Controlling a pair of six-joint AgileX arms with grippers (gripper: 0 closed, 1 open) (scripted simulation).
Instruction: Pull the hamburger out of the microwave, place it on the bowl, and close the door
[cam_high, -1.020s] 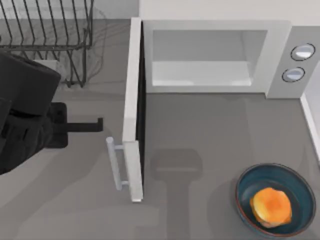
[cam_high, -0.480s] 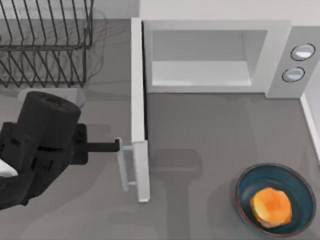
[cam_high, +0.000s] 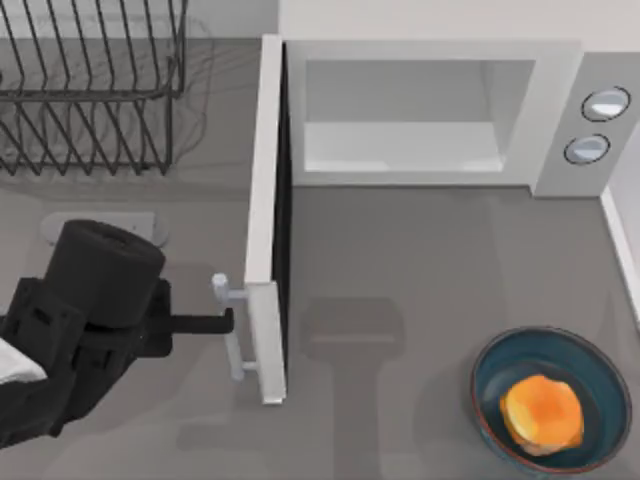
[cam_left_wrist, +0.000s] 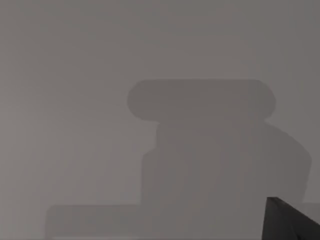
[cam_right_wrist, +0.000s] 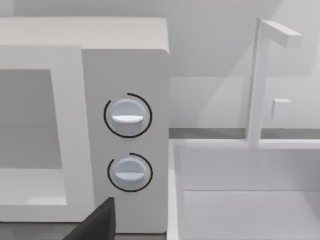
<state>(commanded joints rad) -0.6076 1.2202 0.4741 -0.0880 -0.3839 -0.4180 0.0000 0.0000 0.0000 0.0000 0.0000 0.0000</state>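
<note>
Hamburger (cam_high: 541, 414) sits in the bowl (cam_high: 590, 365) at the top view's lower right, so the step in hand is judged to be closing the door (cam_high: 262, 220), which stands swung out from the microwave (cam_high: 550, 100) with its dark inner face toward the cavity. The left hand (cam_high: 225, 322) points at the bar handle (cam_high: 233, 330), its tip touching or just short of it; whether its fingers are apart or together cannot be told, and it holds nothing visible. The next move likely calls for a sideways push toward the cavity, and the bare counter (cam_high: 420, 260) in front gives the door free swing. A wire rack (cam_high: 90, 90) stands well behind the arm. The left wrist view gives grey counter with shadows. The right wrist view looks at the two knobs (cam_right_wrist: 127, 116) from nearby.
</note>
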